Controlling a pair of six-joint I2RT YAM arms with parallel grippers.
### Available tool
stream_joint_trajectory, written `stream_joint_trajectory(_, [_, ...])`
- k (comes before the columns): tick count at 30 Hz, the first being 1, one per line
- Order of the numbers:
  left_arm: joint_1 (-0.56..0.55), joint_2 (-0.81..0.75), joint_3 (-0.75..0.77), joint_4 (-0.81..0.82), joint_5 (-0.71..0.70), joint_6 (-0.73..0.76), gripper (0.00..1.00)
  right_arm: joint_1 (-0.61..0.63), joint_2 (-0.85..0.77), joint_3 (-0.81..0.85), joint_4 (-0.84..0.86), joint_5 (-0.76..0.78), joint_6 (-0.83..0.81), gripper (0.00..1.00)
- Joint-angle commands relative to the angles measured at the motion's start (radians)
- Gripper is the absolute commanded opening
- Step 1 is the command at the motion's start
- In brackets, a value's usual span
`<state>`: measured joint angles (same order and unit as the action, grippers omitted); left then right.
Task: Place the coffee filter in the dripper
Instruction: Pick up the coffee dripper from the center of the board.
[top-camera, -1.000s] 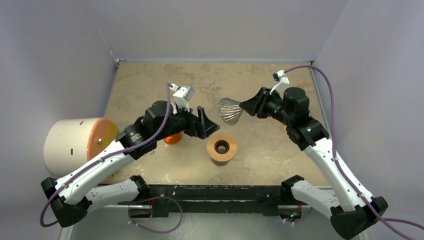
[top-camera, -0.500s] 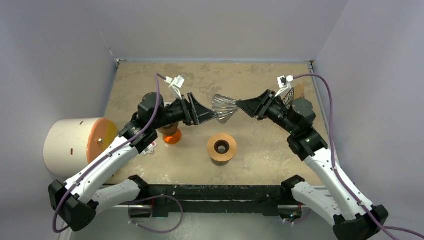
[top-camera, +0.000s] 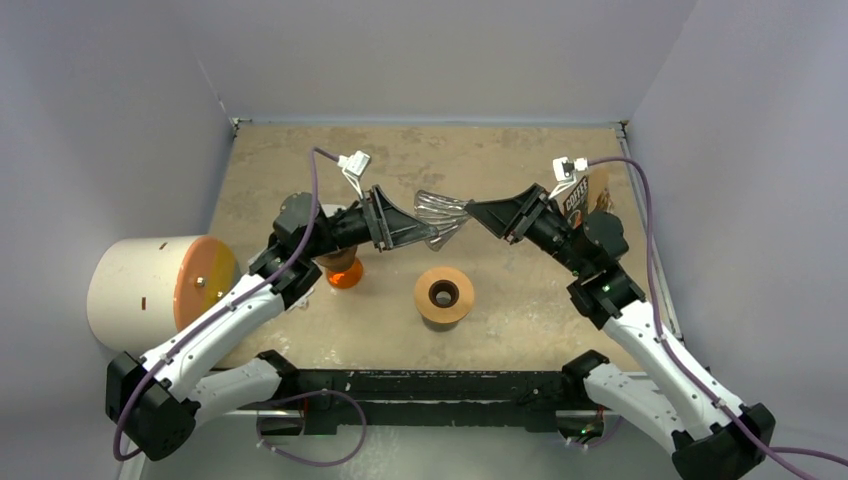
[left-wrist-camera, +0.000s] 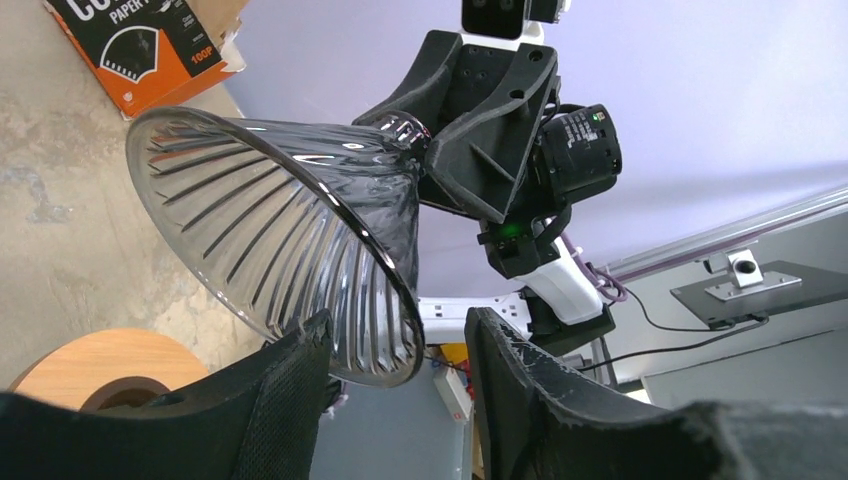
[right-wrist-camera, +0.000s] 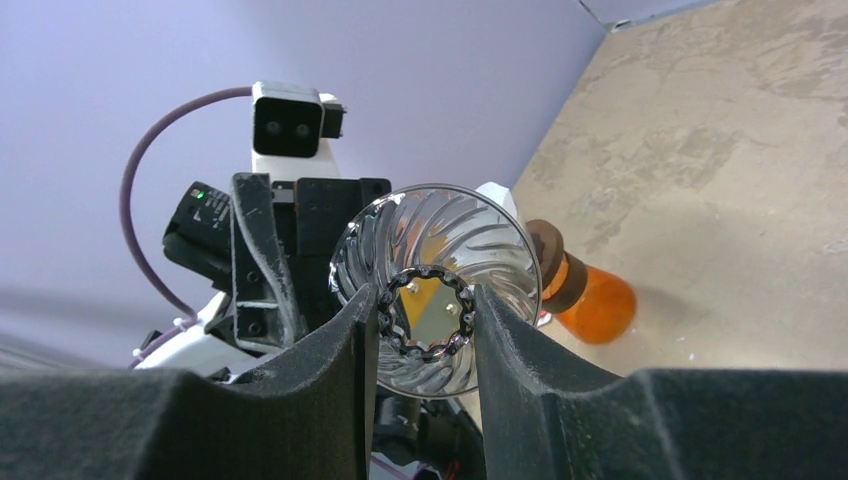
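Observation:
The dripper's clear ribbed glass cone (top-camera: 441, 213) hangs in the air over the middle of the table, lying sideways. My right gripper (top-camera: 476, 213) is shut on its narrow neck (right-wrist-camera: 425, 312), the mouth facing my left arm. My left gripper (top-camera: 424, 234) is open, and the cone's wide rim (left-wrist-camera: 395, 300) sits between its jaws without being pinched. The brown wood-like ring collar (top-camera: 426, 301) lies apart on the table below; it also shows in the left wrist view (left-wrist-camera: 95, 362). No coffee filter shows in any view.
An orange glass vessel (top-camera: 346, 274) stands on the table under my left arm and shows in the right wrist view (right-wrist-camera: 598, 302). A black-and-orange packet (top-camera: 584, 195) stands at the back right. A large white roll (top-camera: 140, 290) lies beyond the table's left edge.
My right gripper has carried the glass cone to the left and tilted it flatter. My left gripper has swung up and to the right, so its open jaws now straddle the cone's rim.

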<state>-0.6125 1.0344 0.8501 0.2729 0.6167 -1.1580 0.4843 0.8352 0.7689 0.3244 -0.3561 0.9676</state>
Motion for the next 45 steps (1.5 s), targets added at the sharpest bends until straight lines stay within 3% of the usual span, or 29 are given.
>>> stream_joint_trajectory(1, [0.006,-0.033,-0.021,0.09,0.007,-0.026,0.49,0.034,-0.046,-0.026,0.141,0.052,0.053,0.13])
stream_joint_trajectory(17, [0.005,-0.115,-0.029,0.058,-0.054,0.049,0.29,0.149,-0.11,-0.082,0.139,0.275,0.137,0.13])
stream_joint_trajectory(39, [0.006,-0.122,-0.03,0.069,-0.071,0.073,0.2,0.238,-0.067,-0.072,0.183,0.344,0.151,0.12])
stream_joint_trajectory(45, [0.006,-0.127,-0.029,0.062,-0.071,0.078,0.0,0.25,-0.075,-0.077,0.173,0.355,0.145,0.12])
